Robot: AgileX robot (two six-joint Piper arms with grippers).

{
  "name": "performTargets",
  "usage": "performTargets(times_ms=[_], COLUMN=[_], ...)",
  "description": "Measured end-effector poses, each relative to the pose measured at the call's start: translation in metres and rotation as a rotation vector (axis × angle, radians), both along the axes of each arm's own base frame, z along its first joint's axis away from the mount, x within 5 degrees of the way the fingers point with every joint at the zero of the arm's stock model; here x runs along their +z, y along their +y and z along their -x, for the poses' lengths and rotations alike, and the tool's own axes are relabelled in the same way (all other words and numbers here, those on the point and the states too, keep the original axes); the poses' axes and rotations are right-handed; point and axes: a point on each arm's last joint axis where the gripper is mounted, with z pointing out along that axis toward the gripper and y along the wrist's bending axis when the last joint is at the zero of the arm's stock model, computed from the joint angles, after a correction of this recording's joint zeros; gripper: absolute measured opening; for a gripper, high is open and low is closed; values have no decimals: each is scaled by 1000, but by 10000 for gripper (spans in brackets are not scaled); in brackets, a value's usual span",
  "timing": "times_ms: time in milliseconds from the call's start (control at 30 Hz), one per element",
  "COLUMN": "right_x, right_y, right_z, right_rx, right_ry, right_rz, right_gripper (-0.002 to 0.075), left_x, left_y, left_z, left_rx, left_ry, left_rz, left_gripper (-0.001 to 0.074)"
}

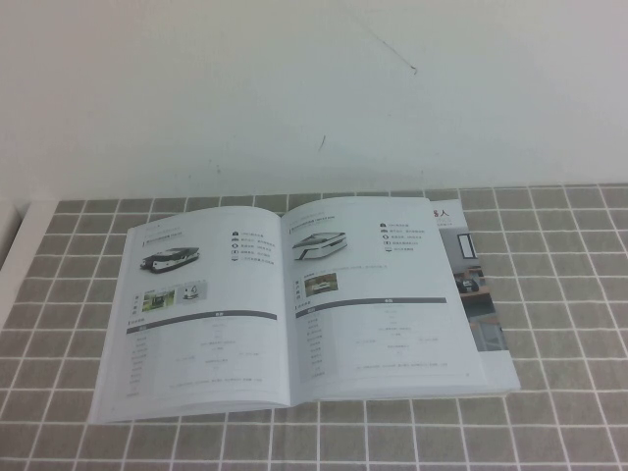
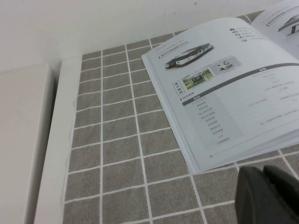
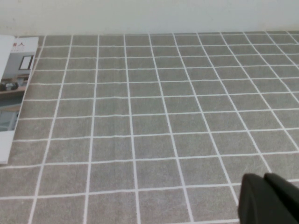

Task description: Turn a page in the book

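The book (image 1: pixel 392 334) lies open and flat on the grey checked cloth. Its left-hand leaf is the page (image 1: pixel 201 314), lying flat and showing a dark-and-white vehicle above a grey-barred table; it also shows in the left wrist view (image 2: pixel 229 98). The right-hand leaf (image 1: pixel 378 294) shows a white boxy vehicle. The photo-printed cover edge (image 1: pixel 481 289) sticks out on the right and shows in the right wrist view (image 3: pixel 14 93). My left gripper (image 2: pixel 265 169) is shut and empty, near the book's front left corner. My right gripper (image 3: pixel 260 177) is shut and empty over bare cloth, right of the book. Neither gripper shows in the high view.
The grey cloth with white grid lines (image 1: pixel 549 412) covers the table. A white wall (image 1: pixel 314 88) stands behind it. A white ledge (image 2: pixel 28 140) runs along the table's left edge.
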Motion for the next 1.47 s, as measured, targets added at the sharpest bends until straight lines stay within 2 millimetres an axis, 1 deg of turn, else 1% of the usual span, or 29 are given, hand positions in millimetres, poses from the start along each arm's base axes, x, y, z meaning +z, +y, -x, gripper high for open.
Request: performTargets(times_ms=[500, 833, 1067, 1467], right_x=[0, 0, 0, 0], right_y=[0, 0, 0, 0], right_z=[0, 0, 0, 0], right_rx=[-1, -1, -1, -1], right_ry=[-3, -2, -2, -2], right_rz=[-1, 1, 1, 3], right_gripper=[-1, -1, -1, -1], left_x=[0, 0, 0, 0], left_y=[0, 3, 7, 7], left_z=[0, 0, -1, -1], left_rx=[0, 48, 127, 131], left_ry=[1, 2, 2, 2], left_rz=[0, 0, 0, 2], left_gripper=[-4, -4, -4, -4])
